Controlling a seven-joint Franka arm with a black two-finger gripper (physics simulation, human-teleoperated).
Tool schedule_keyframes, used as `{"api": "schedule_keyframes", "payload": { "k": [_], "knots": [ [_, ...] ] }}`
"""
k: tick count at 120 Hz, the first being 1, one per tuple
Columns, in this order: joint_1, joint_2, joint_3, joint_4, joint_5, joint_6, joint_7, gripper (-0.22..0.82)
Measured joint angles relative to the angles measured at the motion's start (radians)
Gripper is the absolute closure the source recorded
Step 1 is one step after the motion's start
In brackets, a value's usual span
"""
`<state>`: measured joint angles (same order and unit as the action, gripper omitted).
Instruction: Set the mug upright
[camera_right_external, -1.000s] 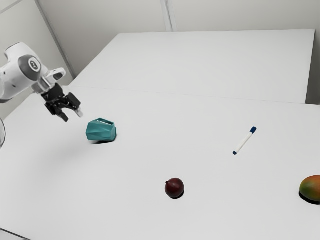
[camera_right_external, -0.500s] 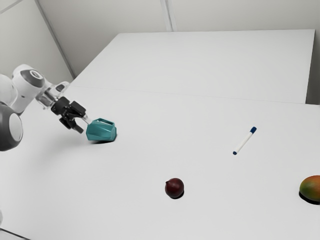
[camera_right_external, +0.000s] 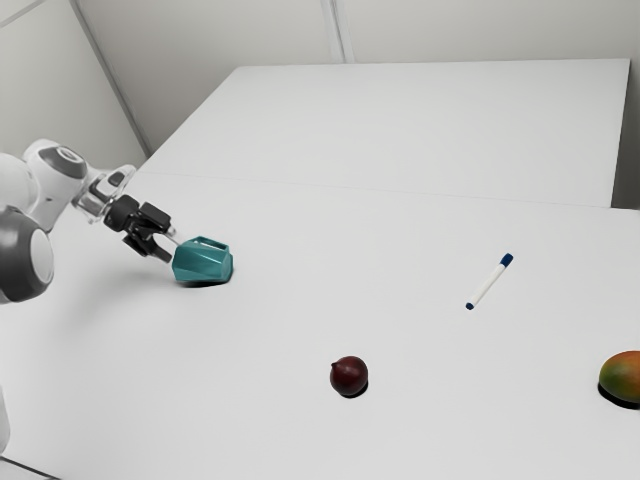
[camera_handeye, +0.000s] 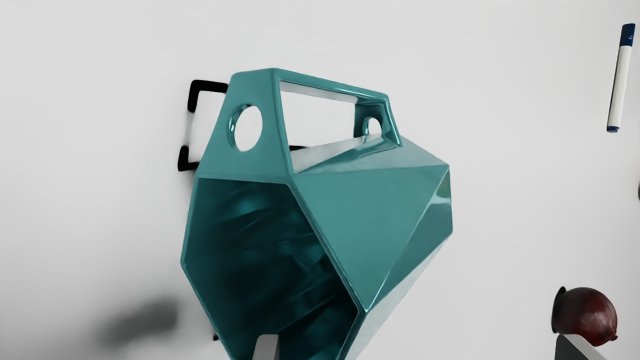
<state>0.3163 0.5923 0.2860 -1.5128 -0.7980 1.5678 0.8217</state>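
Closing in on the mug (camera_right_external: 203, 262), the tool (camera_right_external: 170, 247) now sits beside its mouth, spread wide; still sideways, the mug needs righting.

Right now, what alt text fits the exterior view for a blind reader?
A teal mug lies on its side on a white table, a robot's open jaws near its mouth. Toward the exterior view's right: onion, marker, mango.

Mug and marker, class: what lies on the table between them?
Bare white tabletop: nothing lies on the straight stretch between the teal mug and the marker. The exterior view shows this, and the wrist view agrees.
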Motion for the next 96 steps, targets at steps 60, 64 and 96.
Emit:
{"api": "schedule_keyframes", "payload": {
  "k": [60, 64, 96],
  "knots": [
    [-0.008, 0.037, 0.001, -0.018, -0.122, 0.103, 0.026, 0.32],
    [-0.006, 0.037, 0.001, -0.019, -0.129, 0.103, 0.026, 0.36],
    [-0.005, 0.050, 0.001, -0.041, -0.190, 0.095, 0.028, 0.52]
  ]
}}
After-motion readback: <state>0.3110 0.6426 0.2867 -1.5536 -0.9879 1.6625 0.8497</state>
